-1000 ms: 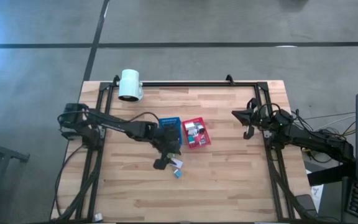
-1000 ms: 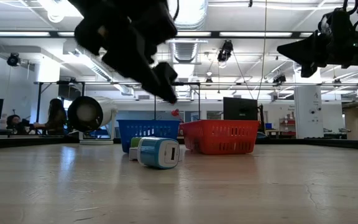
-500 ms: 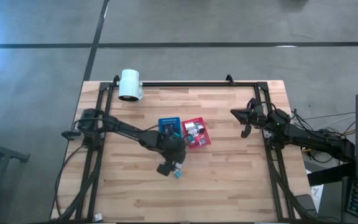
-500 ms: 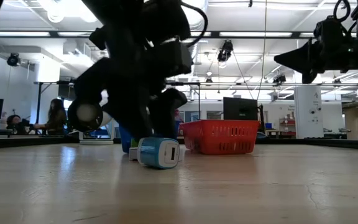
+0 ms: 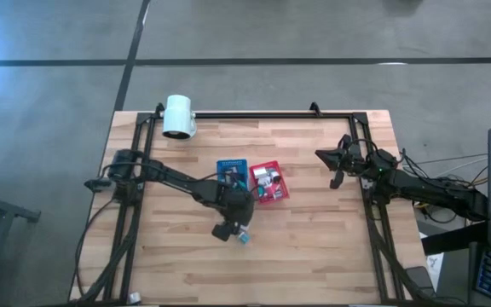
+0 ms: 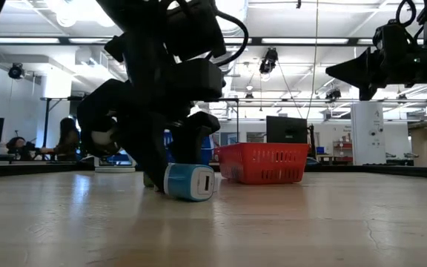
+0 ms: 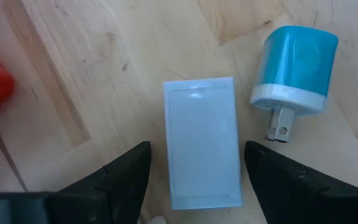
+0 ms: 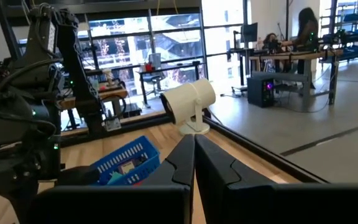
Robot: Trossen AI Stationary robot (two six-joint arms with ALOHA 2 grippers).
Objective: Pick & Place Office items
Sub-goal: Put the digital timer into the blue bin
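Observation:
A white rectangular block (image 7: 202, 140) lies flat on the wooden table. Beside it lies a teal-and-white plug adapter (image 7: 294, 65) (image 5: 244, 238) (image 6: 190, 182), on its side. My left gripper (image 7: 197, 148) (image 5: 233, 228) is open and low over the table. One finger stands on each long side of the white block, with a small gap on both sides. In the high view the gripper hides most of the block. My right gripper (image 5: 335, 166) (image 8: 194, 149) is shut and waits above the table's right edge.
The blue tray (image 5: 233, 170) and the red tray (image 5: 269, 182) (image 6: 262, 163) stand just beyond the left gripper, toward the far edge; the red one holds small items (image 5: 264, 177). A big white cylinder (image 5: 178, 117) sits at the far left corner. Bare wood lies toward the near edge.
My left gripper has come down from well above the table to table height, shifting slightly toward the right and near edges, until its fingers flank the white block. The block and the teal adapter have stayed where they were.

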